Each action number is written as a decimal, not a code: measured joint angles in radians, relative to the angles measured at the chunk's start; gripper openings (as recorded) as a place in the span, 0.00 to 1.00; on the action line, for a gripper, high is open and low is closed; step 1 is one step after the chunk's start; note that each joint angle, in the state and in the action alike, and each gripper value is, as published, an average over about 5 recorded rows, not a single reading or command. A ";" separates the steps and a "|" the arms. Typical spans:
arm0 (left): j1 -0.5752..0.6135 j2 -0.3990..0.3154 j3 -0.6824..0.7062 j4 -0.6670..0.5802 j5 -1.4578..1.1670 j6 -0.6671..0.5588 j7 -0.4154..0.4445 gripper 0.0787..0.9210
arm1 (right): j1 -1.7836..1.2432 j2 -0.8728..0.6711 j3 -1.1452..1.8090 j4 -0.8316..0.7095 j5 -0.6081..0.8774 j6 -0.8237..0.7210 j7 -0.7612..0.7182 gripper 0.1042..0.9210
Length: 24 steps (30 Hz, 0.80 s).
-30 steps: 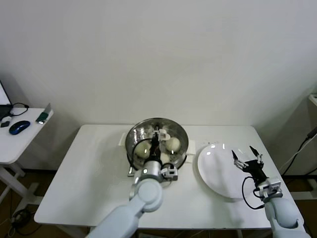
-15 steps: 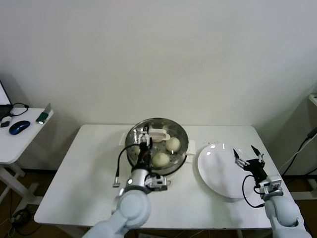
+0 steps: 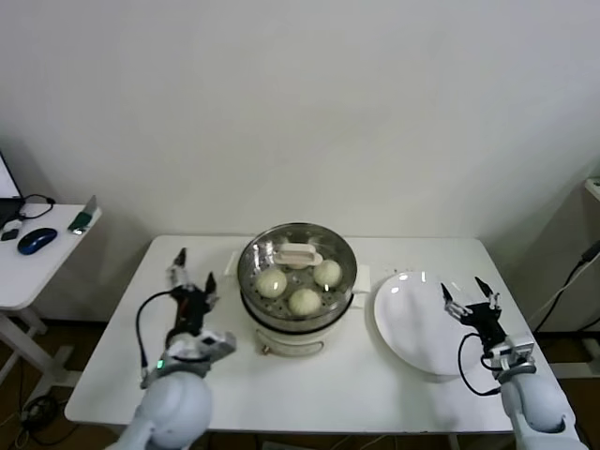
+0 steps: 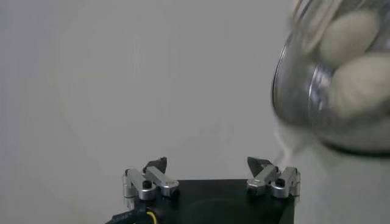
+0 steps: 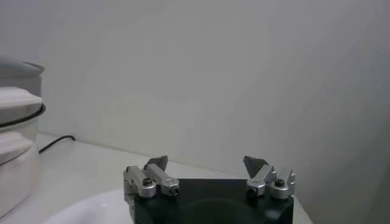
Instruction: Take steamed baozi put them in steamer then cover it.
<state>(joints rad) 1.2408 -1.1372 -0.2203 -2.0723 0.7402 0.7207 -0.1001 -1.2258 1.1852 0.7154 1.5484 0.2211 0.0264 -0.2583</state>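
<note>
Since a second ago, the left gripper has pulled back from the steamer to the robot's left and now hangs above the white surface, beside the pot and clear of it, jaws spread wide with nothing between them. The left wrist view agrees: both fingertips stand apart over bare surface, the steamer off to one side.

Nearest on the right, the right gripper sits where it was, over the right edge of the white plate, jaws released and empty; its wrist view shows the parted fingertips above the plate rim.

Past the grippers, the steamer stands mid-surface on its cream base. The cover now lies on the pot, its cream handle on top, where earlier the left arm was over it. Through the glass three steamed baozi show on the tray; a fourth cannot be made out. No writing or brand mark can be read on the pot or base.

Farther to the robot's left, a side desk carries a blue mouse.
</note>
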 measured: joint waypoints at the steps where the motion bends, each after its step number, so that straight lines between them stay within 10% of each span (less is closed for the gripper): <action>1: 0.017 -0.004 -0.036 0.006 -0.051 -0.014 -0.010 0.88 | -0.003 0.002 0.001 0.002 0.000 0.001 -0.002 0.88; 24: 0.223 -0.134 -0.416 0.241 -0.757 -0.787 -0.029 0.88 | -0.074 0.047 0.019 0.053 0.073 0.057 -0.045 0.88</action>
<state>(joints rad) 1.4637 -1.2709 -0.6361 -1.8308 -0.0170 -0.0667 -0.1291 -1.2995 1.2322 0.7348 1.6013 0.2944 0.0837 -0.3033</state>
